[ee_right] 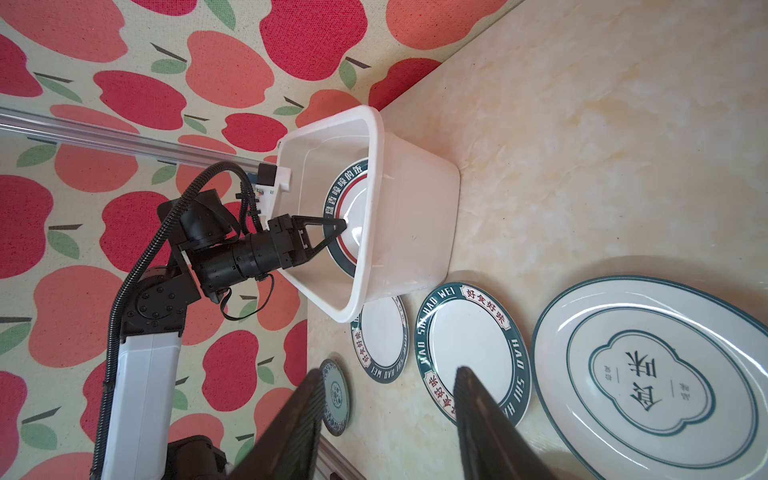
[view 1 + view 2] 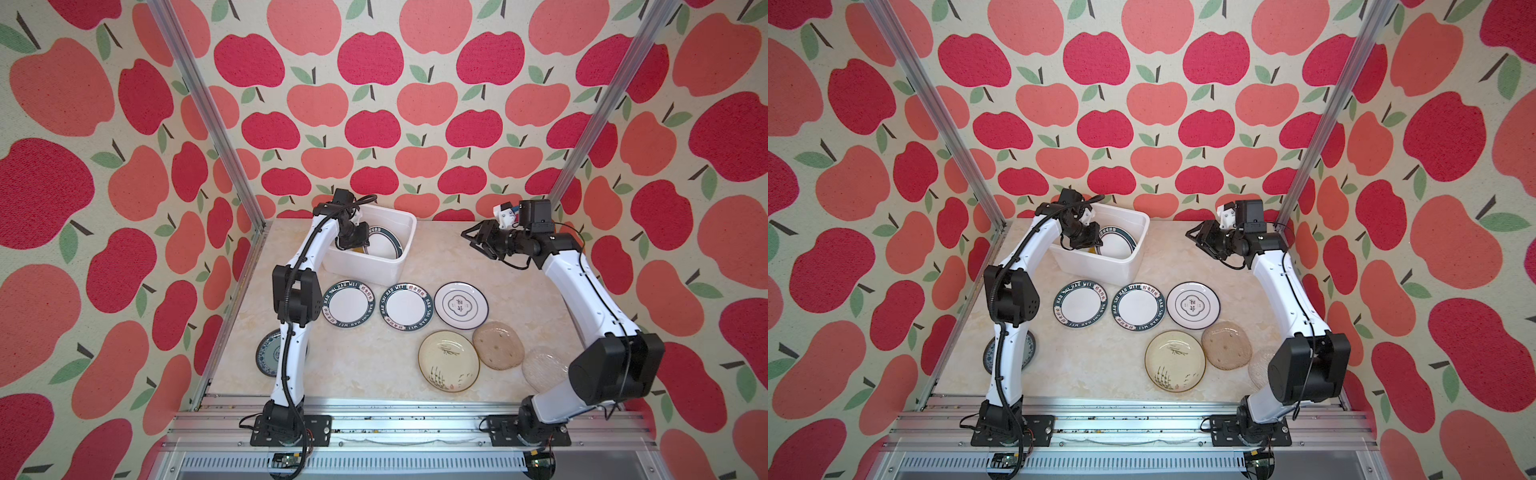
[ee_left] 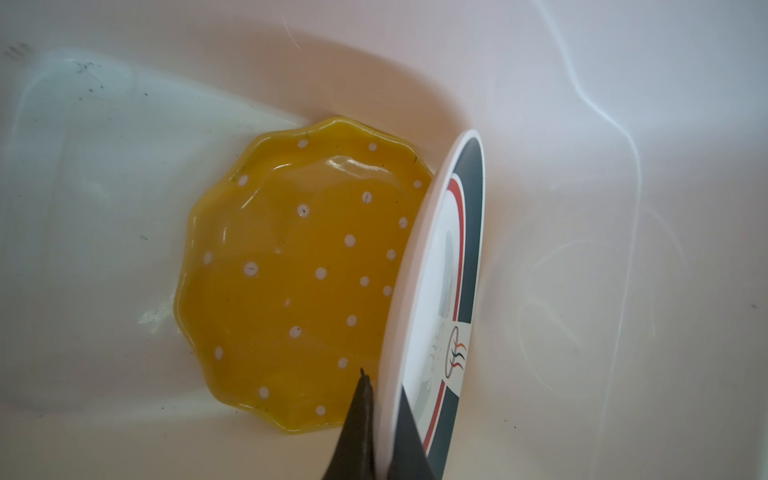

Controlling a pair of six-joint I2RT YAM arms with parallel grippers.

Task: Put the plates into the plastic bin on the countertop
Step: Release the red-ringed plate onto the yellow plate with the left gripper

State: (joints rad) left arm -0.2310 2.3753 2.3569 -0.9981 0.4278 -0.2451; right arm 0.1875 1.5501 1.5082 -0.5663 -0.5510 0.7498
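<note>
The white plastic bin [image 2: 365, 270] [image 1: 415, 216] stands at the back left of the countertop [image 2: 365, 370]. My left gripper [image 3: 384, 386] [image 2: 352, 237] reaches into it, shut on the rim of a tilted green-rimmed plate [image 3: 465, 232] [image 2: 386, 243]. A yellow dotted plate [image 3: 291, 270] lies flat on the bin floor. My right gripper [image 1: 388, 372] [image 2: 467, 240] hangs open and empty at the back right. On the countertop lie two green-lettered plates [image 2: 348, 305] [image 2: 406, 307], an emblem plate [image 2: 461, 305], a cream plate with reeds [image 2: 448, 360], an amber plate [image 2: 498, 345], a clear plate [image 2: 542, 368] and a blue-patterned plate [image 2: 268, 353].
Aluminium rails [image 2: 395, 419] run along the front edge, where both arm bases are bolted. Upright posts [image 2: 208, 108] stand at the back corners. Apple-print walls close in three sides. The left arm hides part of the blue-patterned plate.
</note>
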